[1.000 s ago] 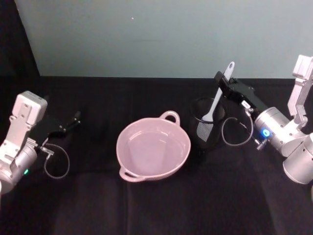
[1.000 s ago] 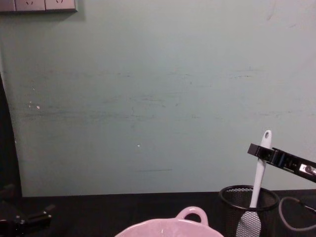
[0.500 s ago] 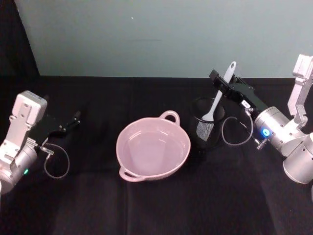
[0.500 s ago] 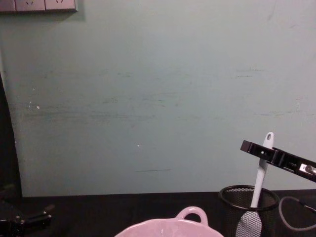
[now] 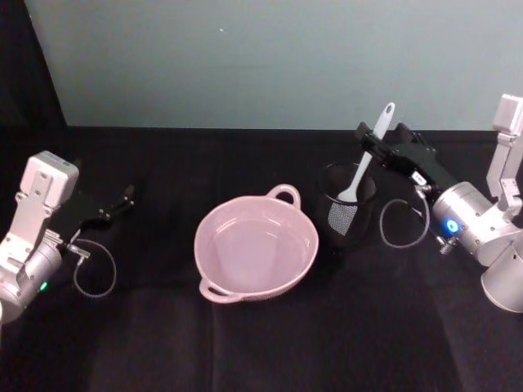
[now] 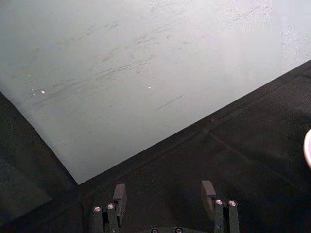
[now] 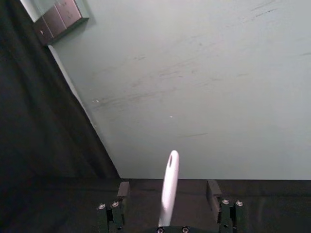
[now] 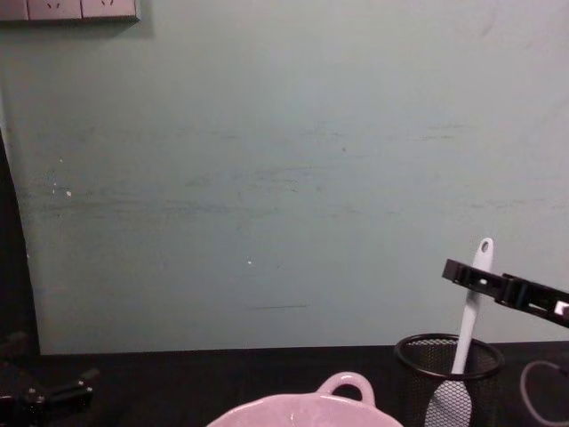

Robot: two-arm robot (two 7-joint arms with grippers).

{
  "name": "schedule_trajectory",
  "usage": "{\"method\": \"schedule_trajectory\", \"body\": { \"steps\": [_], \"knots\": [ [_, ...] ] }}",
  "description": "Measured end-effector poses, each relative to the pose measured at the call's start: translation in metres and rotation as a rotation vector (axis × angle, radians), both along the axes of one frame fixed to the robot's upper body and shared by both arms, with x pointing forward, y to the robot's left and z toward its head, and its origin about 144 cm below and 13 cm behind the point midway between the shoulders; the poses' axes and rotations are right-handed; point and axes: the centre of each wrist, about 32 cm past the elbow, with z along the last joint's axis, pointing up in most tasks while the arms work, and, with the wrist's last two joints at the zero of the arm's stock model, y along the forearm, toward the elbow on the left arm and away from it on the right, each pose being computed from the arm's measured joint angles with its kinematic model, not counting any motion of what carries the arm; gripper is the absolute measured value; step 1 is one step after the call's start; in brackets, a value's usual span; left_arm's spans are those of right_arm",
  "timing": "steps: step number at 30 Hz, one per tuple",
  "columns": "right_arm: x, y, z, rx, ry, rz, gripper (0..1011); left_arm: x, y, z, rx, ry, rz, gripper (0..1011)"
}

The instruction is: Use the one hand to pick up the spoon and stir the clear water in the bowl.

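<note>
The right claw sits open around the spoon handle; if it closes crooked, the spoon could slip or tip the cup at the bowl's 3 o'clock

A pale grey-green wall fills the back of the scene, marked with faint horizontal scuffs and a few small white specks. A grey socket panel sits at the upper left of the chest view. Black cloth covers the tabletop across the lower part of the head view. A dark drape hangs along the left edge, meeting the wall at a slanted line.
</note>
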Motion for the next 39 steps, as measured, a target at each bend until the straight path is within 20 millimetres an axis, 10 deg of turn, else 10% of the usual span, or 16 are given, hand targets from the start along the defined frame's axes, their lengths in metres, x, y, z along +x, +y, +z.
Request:
{"method": "schedule_trajectory", "body": {
  "steps": [28, 39],
  "knots": [
    [-0.045, -0.029, 0.005, -0.189, -0.054, -0.082, 1003, 0.000, 0.000, 0.000, 0.000, 0.000, 0.000, 1011],
    [-0.032, -0.028, -0.012, -0.340, -0.130, -0.303, 1003, 0.000, 0.000, 0.000, 0.000, 0.000, 0.000, 1011]
  ]
}}
